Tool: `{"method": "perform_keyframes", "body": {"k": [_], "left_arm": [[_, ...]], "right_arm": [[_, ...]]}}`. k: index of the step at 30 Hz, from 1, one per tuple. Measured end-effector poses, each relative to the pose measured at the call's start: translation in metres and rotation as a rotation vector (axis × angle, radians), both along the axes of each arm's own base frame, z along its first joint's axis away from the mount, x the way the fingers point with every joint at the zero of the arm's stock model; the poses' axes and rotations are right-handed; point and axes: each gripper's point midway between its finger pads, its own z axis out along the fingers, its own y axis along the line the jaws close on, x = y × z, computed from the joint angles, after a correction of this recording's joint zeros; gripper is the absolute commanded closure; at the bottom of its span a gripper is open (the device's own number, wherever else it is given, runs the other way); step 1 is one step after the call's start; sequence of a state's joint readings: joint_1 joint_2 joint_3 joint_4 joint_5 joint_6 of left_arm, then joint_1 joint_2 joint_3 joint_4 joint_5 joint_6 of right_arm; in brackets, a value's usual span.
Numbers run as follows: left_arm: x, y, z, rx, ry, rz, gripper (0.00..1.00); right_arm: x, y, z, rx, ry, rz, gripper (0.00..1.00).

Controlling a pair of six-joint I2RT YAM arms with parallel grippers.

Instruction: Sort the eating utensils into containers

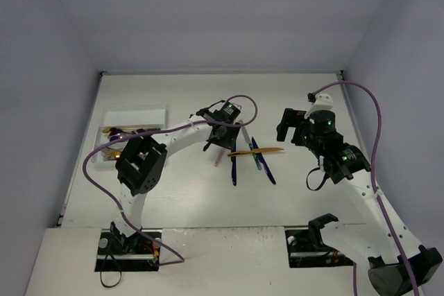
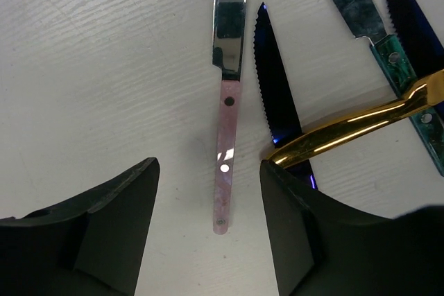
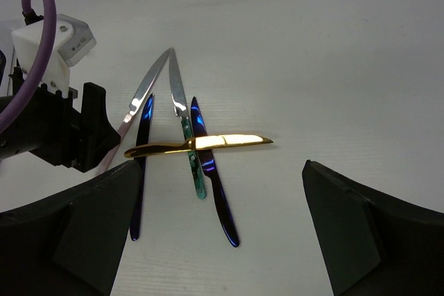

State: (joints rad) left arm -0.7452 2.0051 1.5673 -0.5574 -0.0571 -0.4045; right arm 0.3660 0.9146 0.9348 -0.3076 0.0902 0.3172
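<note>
Top view: white tray [image 1: 135, 112] sits at 9 o'clock on the bench [image 1: 180, 95], w/ a few utensils [image 1: 121, 132] in it, gold and dark, too small to tell apart. 5 knives lie loose at bench centre. The gold knife [image 1: 257, 151] lies crosswise on top of others. L end effector [image 1: 220, 142] is low at the 9 o'clock edge of that group. R end effector [image 1: 291, 128] is at 2 o'clock of it, apart from the knives.

L wrist view: L end effector [image 2: 208, 168] is released, its fingers [image 2: 118, 233] on either side of the pink knife [image 2: 225, 164] handle. There are gaps on both sides and no contact is seen. The handle end points to 6 o'clock, the blade to 12. Just beside it at 3 o'clock is a serrated blue knife [image 2: 277, 95], its lower part under the gold knife [image 2: 347, 129]. The gold knife's end reaches the 3 o'clock finger; cannot tell if they touch. Teal knife [image 2: 392, 60] and 2nd blue knife [image 2: 416, 12] are at 2 o'clock.

R wrist view: R end effector [image 3: 222, 166] is released wide w/ nothing gripped, above the bench. The knives fan out ahead; from 9 to 3 o'clock they are pink knife [image 3: 149, 84], blue knife [image 3: 141, 171], teal knife [image 3: 196, 171], 2nd blue knife [image 3: 218, 199]. Gold knife [image 3: 229, 141] lies across both blue ones and the teal one. L end effector is at 9 o'clock, over the pink handle.
</note>
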Motion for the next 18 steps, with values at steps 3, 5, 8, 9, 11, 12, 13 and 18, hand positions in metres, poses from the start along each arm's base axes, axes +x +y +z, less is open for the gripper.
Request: {"method": "perform_keyframes", "body": {"k": [3,5,8,9,11,12,13,18], "left_arm": [[0.003,-0.002,-0.006,0.012,0.009,-0.009,0.48],[0.003,-0.002,-0.012,0.022,0.018,-0.011,0.49],[0.000,0.000,-0.022,0.041,0.039,-0.012,0.50],[0.000,0.000,-0.026,0.046,0.046,-0.012,0.51],[-0.001,0.001,-0.032,0.055,0.057,-0.012,0.54],[0.000,0.000,-0.033,0.054,0.058,-0.013,0.56],[0.001,-0.001,-0.033,0.052,0.055,-0.012,0.58],[0.005,-0.005,-0.034,0.047,0.054,-0.003,0.90]], "right_arm": [[-0.001,0.000,-0.001,-0.002,0.005,0.000,0.00],[0.000,0.000,-0.002,-0.002,0.009,-0.001,0.00],[0.001,0.000,-0.005,-0.003,0.018,-0.002,0.00],[0.001,0.000,-0.006,-0.004,0.022,-0.002,0.00],[0.002,0.001,-0.007,-0.007,0.027,-0.002,0.00],[0.002,0.001,-0.008,-0.007,0.029,-0.002,0.00],[0.002,0.001,-0.008,-0.008,0.031,-0.003,0.00],[0.001,0.000,-0.009,-0.008,0.035,-0.003,0.00]]}}
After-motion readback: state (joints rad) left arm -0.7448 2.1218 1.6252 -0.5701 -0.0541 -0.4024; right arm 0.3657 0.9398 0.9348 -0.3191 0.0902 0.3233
